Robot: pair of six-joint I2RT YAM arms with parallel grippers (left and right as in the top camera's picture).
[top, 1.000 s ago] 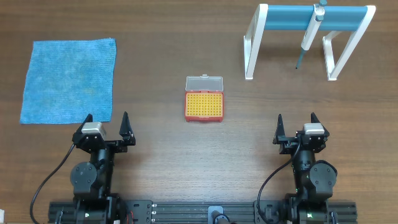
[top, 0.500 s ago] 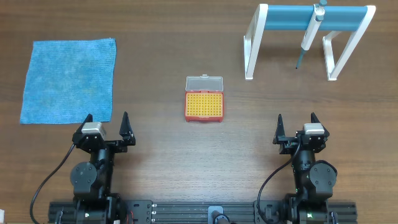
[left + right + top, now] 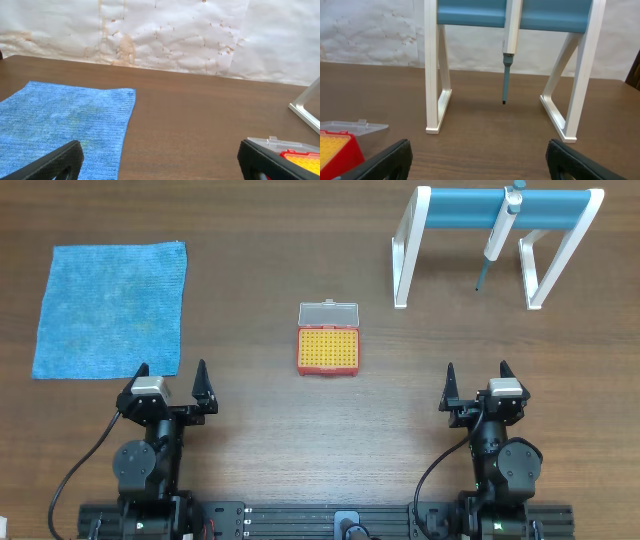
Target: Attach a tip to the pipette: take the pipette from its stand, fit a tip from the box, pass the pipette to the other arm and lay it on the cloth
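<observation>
Pipette [image 3: 497,235] hangs on its stand [image 3: 460,208]; every step remains. Left end effector [image 3: 172,367] and right end effector [image 3: 476,367] gape, empty.

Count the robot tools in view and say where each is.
2. The left tool sits by the near right corner of the blue cloth; the right tool sits in front of the pipette stand.

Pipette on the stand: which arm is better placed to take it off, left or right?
Right. The pipette hangs on the stand at the table's far right, straight ahead of the right gripper, which is open and empty. The left gripper sits across the table, near the cloth.
</observation>
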